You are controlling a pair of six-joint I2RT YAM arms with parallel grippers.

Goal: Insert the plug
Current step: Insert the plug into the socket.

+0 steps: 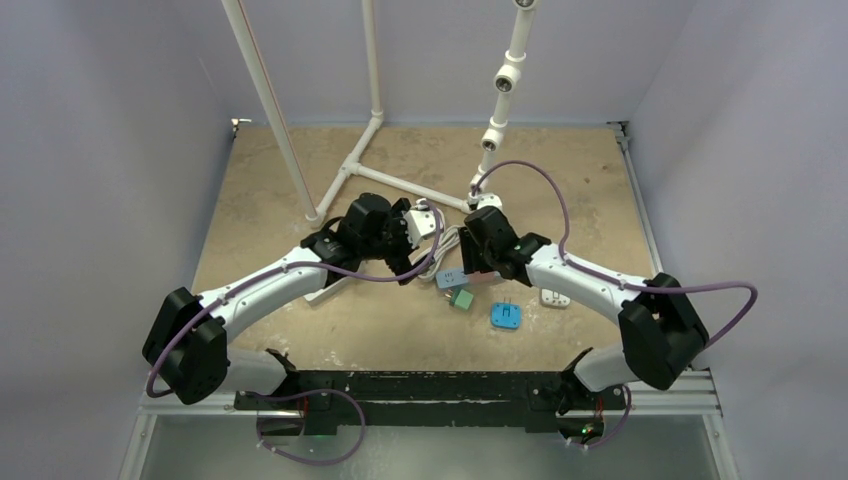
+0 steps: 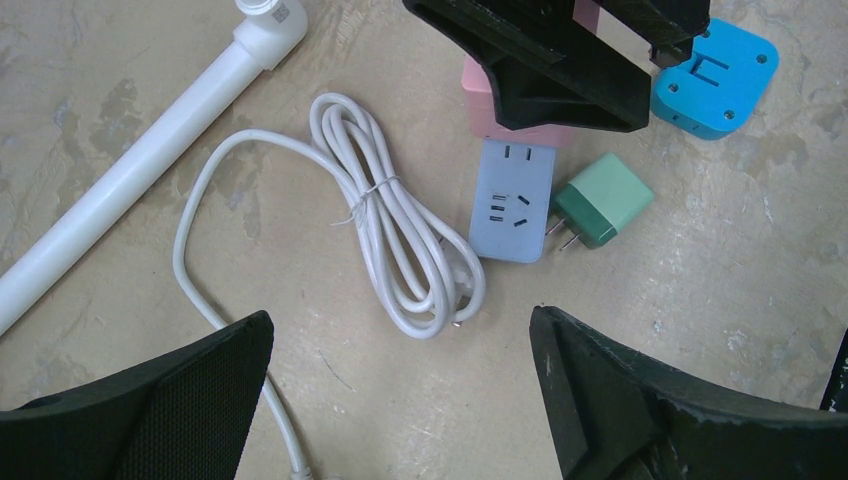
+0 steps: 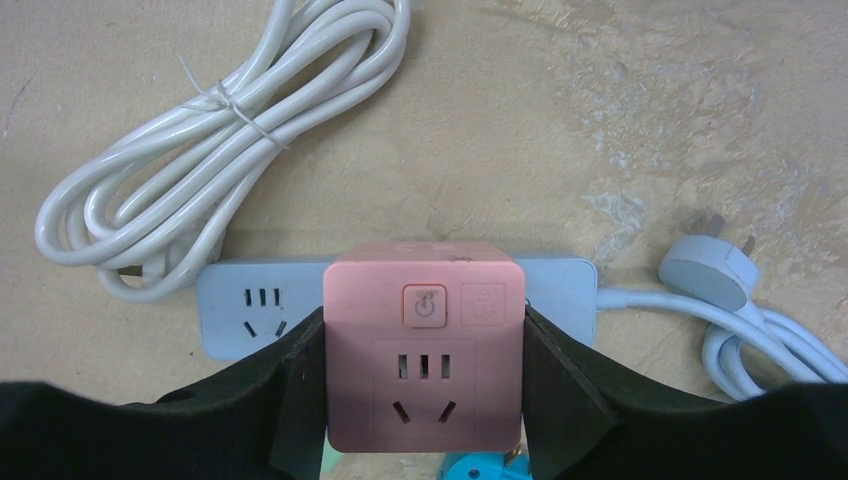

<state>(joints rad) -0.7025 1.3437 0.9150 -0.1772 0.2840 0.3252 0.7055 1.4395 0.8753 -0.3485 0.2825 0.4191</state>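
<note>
My right gripper [image 3: 424, 400] is shut on a pink cube socket adapter [image 3: 424, 345], one finger on each side. The cube sits over the middle of a light-blue power strip [image 3: 240, 310] that lies flat on the table. I cannot tell whether its prongs are seated. In the right wrist view the cube [image 2: 520, 125] stands at the strip's [image 2: 512, 200] middle. A green two-prong plug [image 2: 603, 200] lies beside the strip. My left gripper [image 2: 400, 350] is open and empty, hovering above a coiled white cable [image 2: 400, 230].
A blue square adapter [image 1: 506, 316] and a white plug [image 1: 555, 297] lie right of the strip. The strip's round plug [image 3: 710, 272] and cord lie at its right. A white PVC pipe frame [image 1: 400, 185] stands behind the grippers, one pipe [image 2: 150, 160] to the left.
</note>
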